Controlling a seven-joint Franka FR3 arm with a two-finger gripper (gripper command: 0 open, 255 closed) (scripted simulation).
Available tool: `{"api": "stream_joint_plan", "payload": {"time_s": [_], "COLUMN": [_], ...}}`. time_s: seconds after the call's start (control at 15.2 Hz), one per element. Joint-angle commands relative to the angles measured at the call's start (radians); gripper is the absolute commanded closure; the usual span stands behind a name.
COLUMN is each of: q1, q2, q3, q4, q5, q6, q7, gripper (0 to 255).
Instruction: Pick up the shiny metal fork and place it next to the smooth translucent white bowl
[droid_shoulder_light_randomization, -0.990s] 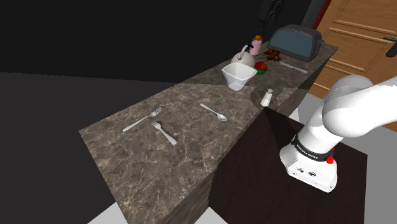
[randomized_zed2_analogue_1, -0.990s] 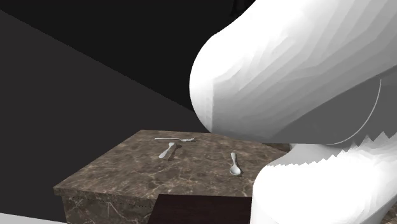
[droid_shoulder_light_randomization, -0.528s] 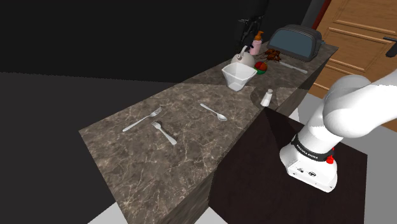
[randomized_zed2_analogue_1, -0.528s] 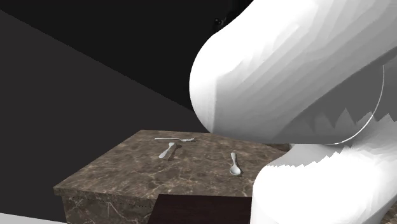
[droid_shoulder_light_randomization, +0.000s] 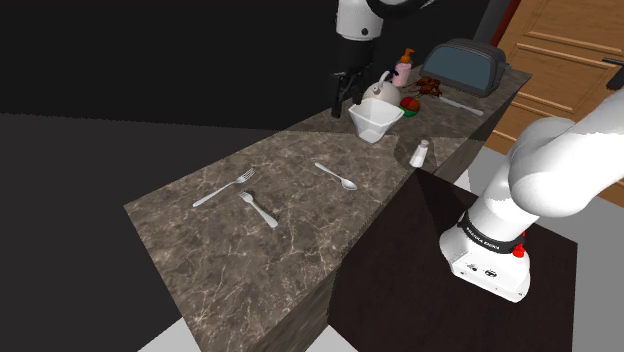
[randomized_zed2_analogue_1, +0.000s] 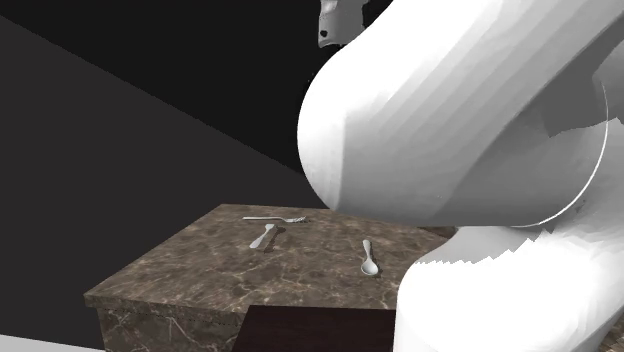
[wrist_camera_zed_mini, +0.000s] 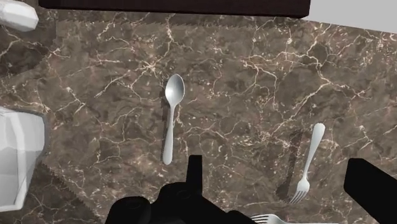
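The gripper (droid_shoulder_light_randomization: 344, 102) hovers high near the bowl (droid_shoulder_light_randomization: 375, 120), fingers apart and empty, probably to line up on the fork (wrist_camera_zed_mini: 306, 162) lying flat on the counter (droid_shoulder_light_randomization: 300, 245), far toward the shoulder view's left.

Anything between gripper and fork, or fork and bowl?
A spoon lies on the counter roughly between the bowl and the long fork and short fork. Nothing visible stands between the open gripper, hanging near the bowl, and them.
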Motion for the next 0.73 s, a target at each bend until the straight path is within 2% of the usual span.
{"api": "stream_joint_plan", "payload": {"time_s": [0.0, 0.66], "q1": [0.006, 0.042], "q2": [0.067, 0.424], "q3": [0.022, 0.115], "q4": [0.011, 0.134], "q5": [0.005, -0.025], "q6": [0.05, 0.242], "q7": [0.03, 0.192], "gripper": [0, 0]}}
